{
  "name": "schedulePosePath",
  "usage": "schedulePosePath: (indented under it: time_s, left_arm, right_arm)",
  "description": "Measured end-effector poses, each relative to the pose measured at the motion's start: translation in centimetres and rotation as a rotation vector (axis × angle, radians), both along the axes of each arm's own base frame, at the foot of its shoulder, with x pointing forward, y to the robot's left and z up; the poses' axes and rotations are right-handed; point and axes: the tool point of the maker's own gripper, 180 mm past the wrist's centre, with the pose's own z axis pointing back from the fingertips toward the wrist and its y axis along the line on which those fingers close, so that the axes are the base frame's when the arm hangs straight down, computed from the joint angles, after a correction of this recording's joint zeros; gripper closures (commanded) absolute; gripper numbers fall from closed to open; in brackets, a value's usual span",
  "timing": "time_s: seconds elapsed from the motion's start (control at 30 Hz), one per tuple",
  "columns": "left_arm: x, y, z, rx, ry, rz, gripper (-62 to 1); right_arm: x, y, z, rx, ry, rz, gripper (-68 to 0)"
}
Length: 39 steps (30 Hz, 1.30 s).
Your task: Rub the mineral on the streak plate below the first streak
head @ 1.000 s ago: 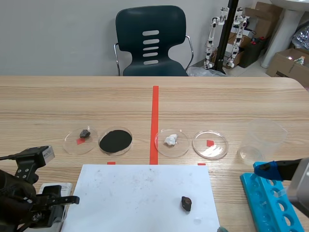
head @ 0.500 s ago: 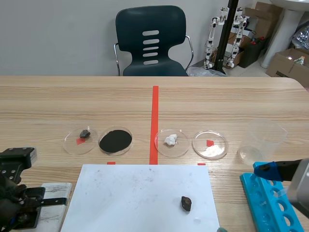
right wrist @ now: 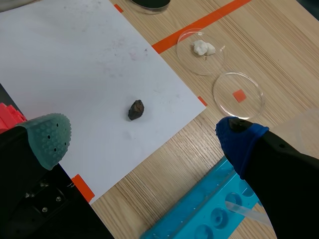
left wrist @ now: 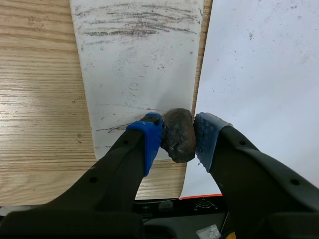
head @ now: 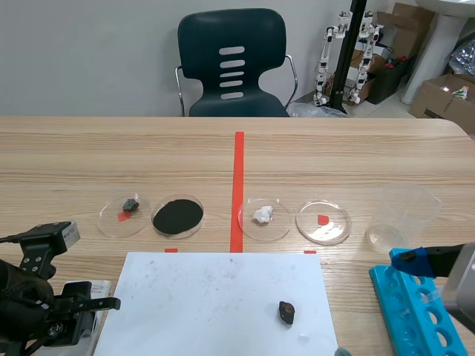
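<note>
In the left wrist view my left gripper is shut on a dark brown mineral. The mineral rests against the near right edge of the white streak plate. Dark grey streaks cross the plate's far end, and a faint thin mark lies beside the mineral. In the scene view the left gripper sits low at the left, over the plate. My right gripper is open, high at the right by the blue tube rack, with nothing between its fingers.
Another dark mineral lies on the white paper. Petri dishes stand in a row: one with a small dark stone, one with black powder, one with white lumps, one bare. A clear beaker and blue tube rack stand right.
The left arm swung back to the left and then returned right, carrying the mineral across the streak plate. The right arm kept still.
</note>
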Motion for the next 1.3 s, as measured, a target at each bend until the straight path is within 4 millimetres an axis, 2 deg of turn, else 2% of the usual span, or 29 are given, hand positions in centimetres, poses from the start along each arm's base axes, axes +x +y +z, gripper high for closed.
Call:
schedulePosePath:
  time_s: [0.2, 0.33, 0.43, 0.63, 0.83, 1.07, 1.2, 1.3]
  left_arm:
    - [-0.3, 1.7, -0.1, 0.121, 0.019, 0.052, -12.6]
    - [-1.0, 6.1, 0.4, 0.348, 0.046, 0.138, -12.6]
    - [-1.7, 7.9, 0.5, 0.409, 0.071, 0.163, -12.6]
    - [-1.0, 8.1, 0.6, 0.427, -0.012, 0.144, -12.6]
    - [-1.0, 7.6, 2.1, 0.420, -0.094, 0.174, -12.6]
    - [0.4, 8.5, 4.9, 0.434, -0.259, 0.194, -12.6]
    - [1.4, 7.9, 6.7, 0.411, -0.390, 0.172, -12.6]
    - [2.5, 6.5, 8.4, 0.366, -0.513, 0.100, -12.6]
  right_arm:
    - [0.0, 0.0, 0.0, 0.001, 0.000, 0.000, -60.8]
    - [0.0, 0.0, 0.0, 0.001, 0.000, 0.000, -60.8]
    - [0.0, 0.0, 0.0, 0.001, 0.000, 0.000, -60.8]
    - [0.0, 0.0, 0.0, 0.001, 0.000, 0.000, -60.8]
    - [0.0, 0.0, 0.0, 0.001, 0.000, 0.000, -60.8]
    - [0.0, 0.0, 0.0, 0.001, 0.000, 0.000, -60.8]
    - [0.0, 0.0, 0.0, 0.001, 0.000, 0.000, -60.8]
    - [0.0, 0.0, 0.0, 0.001, 0.000, 0.000, -60.8]
